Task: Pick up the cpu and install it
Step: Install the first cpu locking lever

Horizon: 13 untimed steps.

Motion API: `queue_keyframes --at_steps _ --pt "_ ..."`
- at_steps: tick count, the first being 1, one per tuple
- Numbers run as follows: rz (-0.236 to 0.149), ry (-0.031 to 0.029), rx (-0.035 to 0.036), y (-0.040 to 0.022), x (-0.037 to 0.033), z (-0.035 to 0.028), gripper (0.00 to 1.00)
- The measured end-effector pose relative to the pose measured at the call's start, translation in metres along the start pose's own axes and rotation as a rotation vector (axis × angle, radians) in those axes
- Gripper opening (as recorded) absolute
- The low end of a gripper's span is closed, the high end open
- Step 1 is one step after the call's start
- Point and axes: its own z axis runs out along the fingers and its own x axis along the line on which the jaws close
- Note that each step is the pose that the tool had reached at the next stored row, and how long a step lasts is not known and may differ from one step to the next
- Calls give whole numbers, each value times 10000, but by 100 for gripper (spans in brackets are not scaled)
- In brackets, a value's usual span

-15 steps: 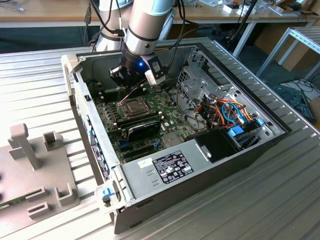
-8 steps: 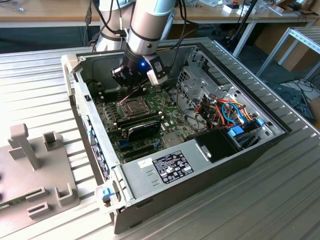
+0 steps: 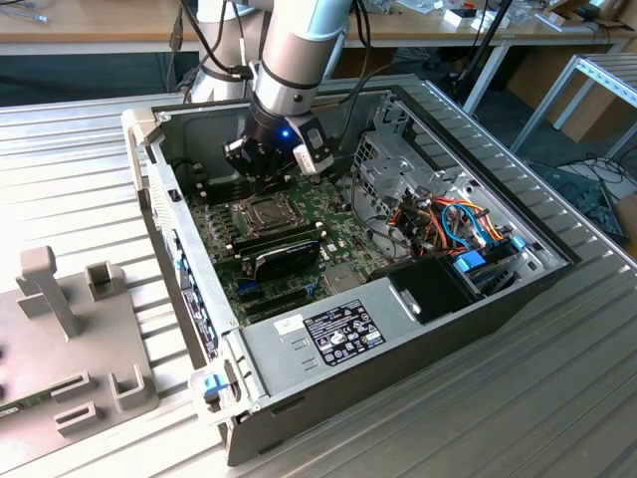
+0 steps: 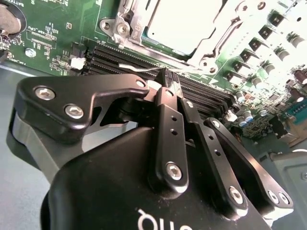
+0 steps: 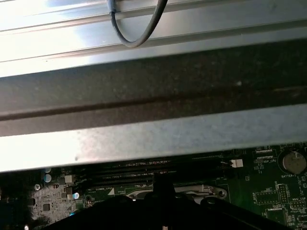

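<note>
Inside the open computer case (image 3: 438,329) lying on the ribbed metal surface (image 3: 80,149), the arm reaches down over the green motherboard (image 3: 338,239), and its claw (image 3: 261,169) hangs just above the board at the far edge of the processor socket. In the second wrist view the claw (image 4: 170,79) has its two black fingers (image 4: 165,110) pressed together with nothing between them, their tips poised over the dark memory slots (image 4: 124,60) that run beside the socket. The cpu (image 4: 184,21), with its pale silver-grey top, sits in the socket just beyond those slots, framed by the shiny metal retention frame (image 4: 216,43) that lies around it; whether that frame is latched I cannot tell. In the exterior view the cpu (image 3: 261,211) appears as a small square within the socket, just below the claw and apart from it. Just beside the socket, toward the nearer end of the case, lies a black card (image 3: 284,254). A bundle of orange and blue cables (image 3: 453,224) fills the bay on the exterior view's right. A grey fixture (image 3: 60,339) with upright blocks rests on the surface at the exterior view's left, well apart from the case. The first wrist view shows the case wall (image 5: 153,134) close by, with the memory slots (image 5: 129,175) below it.
</note>
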Motion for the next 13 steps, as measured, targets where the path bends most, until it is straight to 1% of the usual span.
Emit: queue_keyframes --at_steps 5,10,13 --pt "1 -2 3 -2 -19 29 11" --pt "1 -2 6 -9 -39 90 11" --pt "1 0 9 -12 -45 114 11"
